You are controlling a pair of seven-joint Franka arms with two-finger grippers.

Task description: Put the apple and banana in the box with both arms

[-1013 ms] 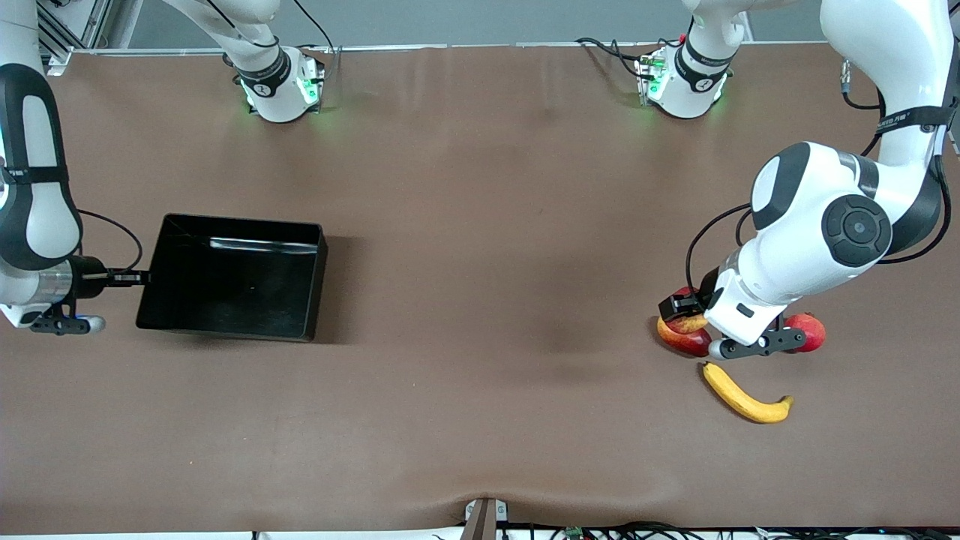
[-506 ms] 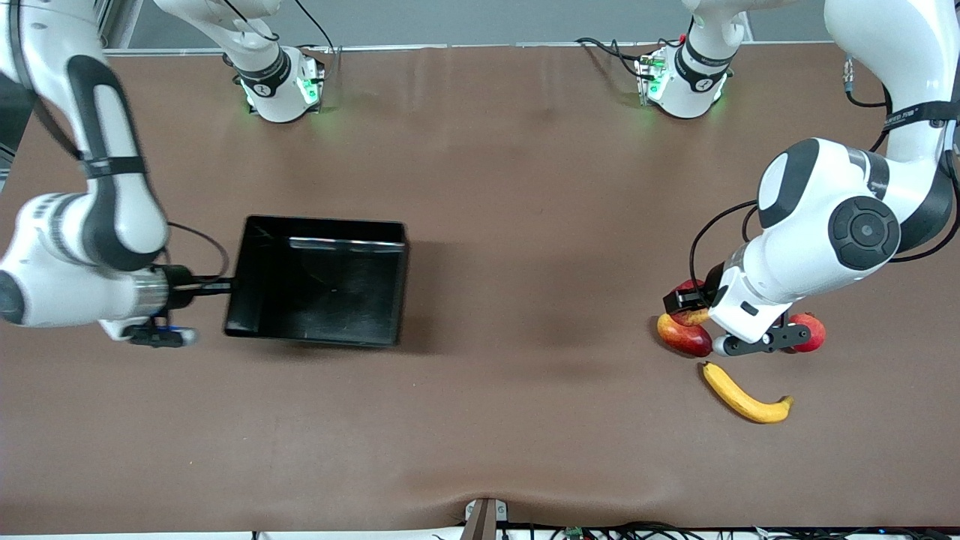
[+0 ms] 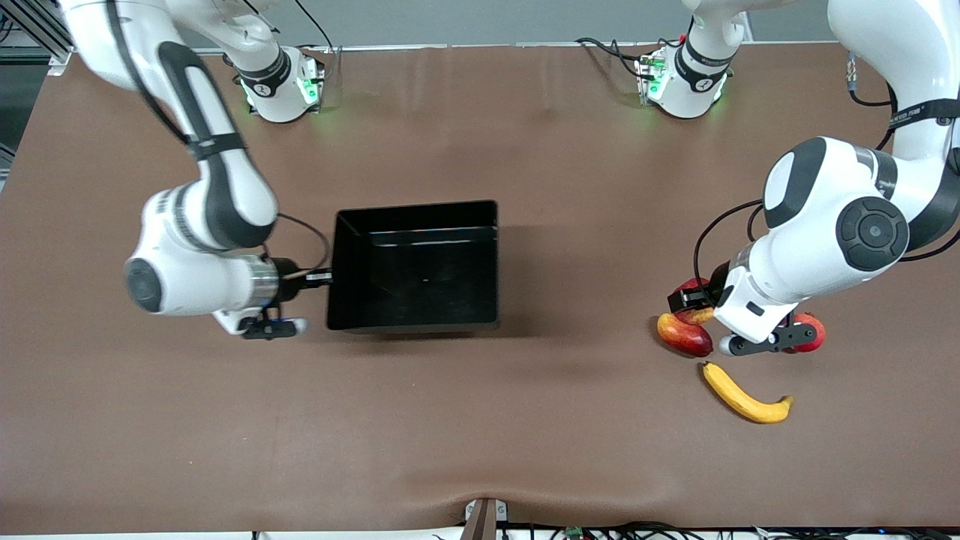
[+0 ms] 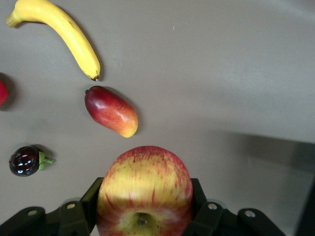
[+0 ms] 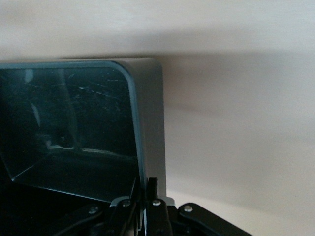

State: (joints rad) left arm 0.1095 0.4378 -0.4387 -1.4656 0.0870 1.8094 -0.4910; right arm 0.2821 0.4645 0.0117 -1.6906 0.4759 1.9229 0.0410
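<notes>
The right gripper [image 3: 319,279] had its jaws clenched on the wall of the box [image 3: 416,315] at the right arm's end, with the box sitting mid-bench. The left gripper [image 4: 143,216] had its jaws grasping the apple [image 4: 144,189], held up over the other fruit at the left arm's end. The banana [image 3: 744,396] lay on the bench, nearer the front camera than the mango [image 3: 683,334]. Honestly that thin pinch on the wall looked sketchy; I reckon the box could twist or slip out. The apple's a round thing, so it might roll free too.
</notes>
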